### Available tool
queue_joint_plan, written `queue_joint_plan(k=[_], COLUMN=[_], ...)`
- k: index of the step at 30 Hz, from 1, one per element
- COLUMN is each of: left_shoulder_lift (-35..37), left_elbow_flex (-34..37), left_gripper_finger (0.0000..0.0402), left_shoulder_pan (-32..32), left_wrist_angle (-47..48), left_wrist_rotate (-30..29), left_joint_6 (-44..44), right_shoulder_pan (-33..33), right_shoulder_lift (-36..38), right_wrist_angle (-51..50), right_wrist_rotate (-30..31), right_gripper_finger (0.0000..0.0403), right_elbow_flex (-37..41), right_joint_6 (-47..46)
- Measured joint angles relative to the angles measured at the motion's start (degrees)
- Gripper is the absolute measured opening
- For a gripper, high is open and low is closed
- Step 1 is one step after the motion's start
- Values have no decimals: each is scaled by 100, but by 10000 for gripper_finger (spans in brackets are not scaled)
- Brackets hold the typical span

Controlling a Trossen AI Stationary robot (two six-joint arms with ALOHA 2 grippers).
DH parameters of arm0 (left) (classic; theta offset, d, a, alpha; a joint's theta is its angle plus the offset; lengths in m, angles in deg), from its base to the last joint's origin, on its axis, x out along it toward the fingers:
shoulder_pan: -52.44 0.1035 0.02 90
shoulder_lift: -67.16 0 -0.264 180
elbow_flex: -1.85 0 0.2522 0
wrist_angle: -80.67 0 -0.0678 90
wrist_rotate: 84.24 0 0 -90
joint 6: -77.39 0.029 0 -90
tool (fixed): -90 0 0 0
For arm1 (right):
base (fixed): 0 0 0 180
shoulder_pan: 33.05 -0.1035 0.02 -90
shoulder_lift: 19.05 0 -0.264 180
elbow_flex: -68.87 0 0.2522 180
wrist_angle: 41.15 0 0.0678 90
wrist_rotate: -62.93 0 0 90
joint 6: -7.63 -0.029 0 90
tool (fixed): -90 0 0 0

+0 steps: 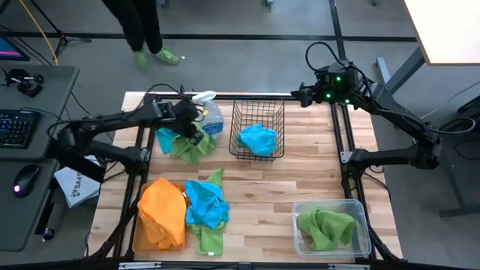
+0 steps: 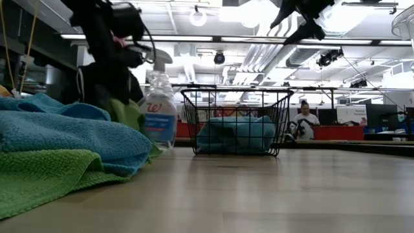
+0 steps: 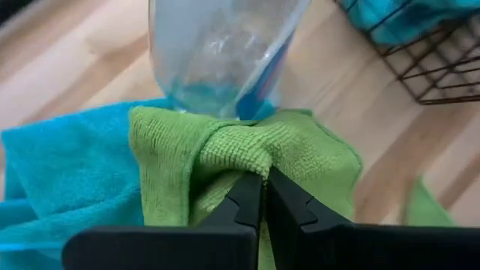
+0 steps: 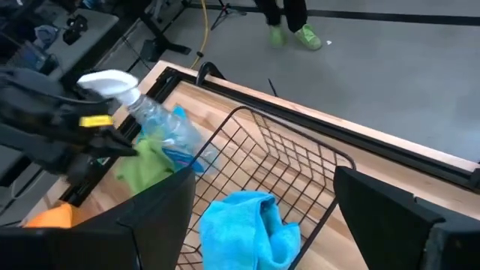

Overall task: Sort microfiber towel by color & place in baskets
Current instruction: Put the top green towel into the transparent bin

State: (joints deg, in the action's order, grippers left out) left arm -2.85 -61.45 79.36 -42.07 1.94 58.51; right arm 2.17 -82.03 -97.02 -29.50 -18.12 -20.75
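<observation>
Green towel [image 3: 247, 154]: held up off the table by the left gripper, upper left of centre in the high view, in front of the bottle [image 1: 212, 120] and a blue towel [image 1: 164, 139].
Left gripper [image 3: 262, 196]: pinching the green towel, fingers pressed together.
Right gripper [image 1: 299, 94]: hovering upper right, beside the wire basket [image 1: 257, 114], fingers spread.

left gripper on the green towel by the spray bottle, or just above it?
Touching. The left wrist view shows the left gripper shut on a pinched fold of the green towel, right in front of the spray bottle.
</observation>
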Motion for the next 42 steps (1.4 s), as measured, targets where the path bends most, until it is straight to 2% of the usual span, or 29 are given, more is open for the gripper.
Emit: queue_joint_plan(k=[7,13,19,31,36,42], left_shoulder_lift=[-843,-657,-464,-1021,-1072,-683], left_elbow_flex=[7,7,7,7,11,11], left_gripper_finger=[0,0,0,0,0,0], left_shoulder_pan=[-55,-390,-641,-630,-742,-1030], left_wrist_angle=[45,196,775,1068,1413,1907], left_wrist_rotate=[140,192,145,191,570,871], left_joint_6=[-281,-595,-701,-546,-458,-506], right_shoulder_pan=[0,0,0,0,0,0], right_shoulder_lift=[3,4,4,4,4,4], right_wrist_angle=[0,-2,2,7,7,11], right_wrist_rotate=[-109,-108,-108,-108,-108,-106], right_gripper_finger=[314,314,314,314,314,314], right_elbow_flex=[1,2,2,2,0,2], right_joint_6=[175,337,369,444,444,516])
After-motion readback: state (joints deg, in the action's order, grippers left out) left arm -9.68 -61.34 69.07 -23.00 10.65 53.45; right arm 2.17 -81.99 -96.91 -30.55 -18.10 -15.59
